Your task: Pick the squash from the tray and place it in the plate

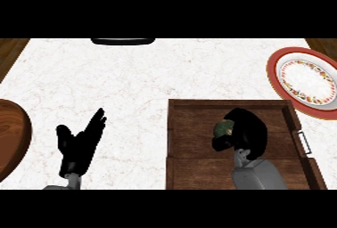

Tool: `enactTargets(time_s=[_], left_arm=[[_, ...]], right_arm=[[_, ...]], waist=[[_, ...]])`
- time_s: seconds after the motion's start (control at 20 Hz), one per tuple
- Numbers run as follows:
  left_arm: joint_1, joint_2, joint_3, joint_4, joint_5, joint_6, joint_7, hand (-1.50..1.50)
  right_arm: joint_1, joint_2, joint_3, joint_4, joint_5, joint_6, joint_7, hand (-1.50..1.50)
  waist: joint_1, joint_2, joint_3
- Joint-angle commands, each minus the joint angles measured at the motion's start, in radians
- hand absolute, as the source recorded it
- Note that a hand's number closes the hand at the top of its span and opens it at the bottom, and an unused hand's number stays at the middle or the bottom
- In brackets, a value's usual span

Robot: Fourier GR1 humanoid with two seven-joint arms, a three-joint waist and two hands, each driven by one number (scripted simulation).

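My right hand (246, 132): curling round the squash (223, 129), over the tray (196, 171).
My left hand (80, 143): resting open.

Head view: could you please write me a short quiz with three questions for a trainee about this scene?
1. True or false: the squash already lies in the plate.
2. Where is the right hand, its fingers curled round the squash? A. over the plate; B. over the tray; C. over neither.
3. Which hand is open and holds nothing?
Key: 1 false; 2 B; 3 the left hand.
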Motion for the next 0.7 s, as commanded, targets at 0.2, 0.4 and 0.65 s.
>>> enactTargets(time_s=[0.2,0.4,0.65], left_arm=[[0.002,-0.038,0.007,0.038,-0.028,-0.005,-0.011,0.0],[0.042,-0.03,-0.007,0.004,-0.025,-0.004,-0.012,0.0],[0.05,-0.007,0.042,0.027,0.0,-0.011,-0.026,0.0]], right_arm=[[-0.034,-0.028,-0.015,0.081,0.101,-0.041,-0.032,1.5],[0.125,-0.159,0.203,-0.117,-0.074,0.078,-0.445,1.5],[0.226,-0.289,0.297,-0.364,-0.177,0.011,-0.771,1.5]], waist=[[0.0,0.008,0.0],[-0.01,-0.003,0.003],[-0.046,-0.01,0.004]])
